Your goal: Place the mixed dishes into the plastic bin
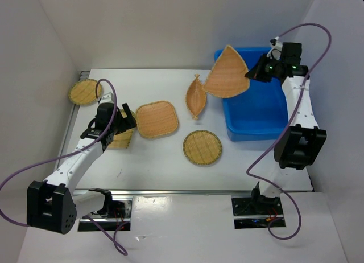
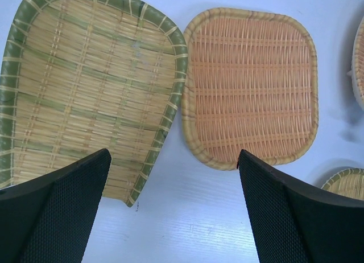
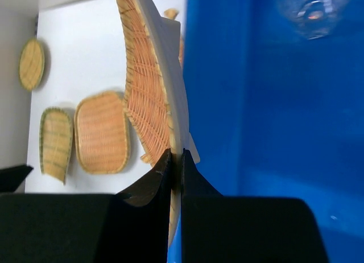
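My right gripper [image 1: 254, 73] [image 3: 176, 156] is shut on the edge of a fan-shaped woven tray [image 1: 227, 73] [image 3: 149, 86], held on edge in the air over the left rim of the blue bin [image 1: 256, 132] [image 3: 267, 115]. A clear cup [image 3: 310, 10] lies inside the bin. My left gripper [image 1: 124, 124] [image 2: 173, 156] is open and empty, low over the table between a green-rimmed tray [image 1: 120, 138] [image 2: 85, 86] and a rounded-square tray [image 1: 156, 119] [image 2: 250, 86]. A pointed leaf tray [image 1: 195, 96] and two round trays [image 1: 202, 147] [image 1: 85, 92] lie on the table.
White walls close in the table on the left, back and right. The bin stands at the back right of the table, well behind the right arm's base. Cables loop from both arms.
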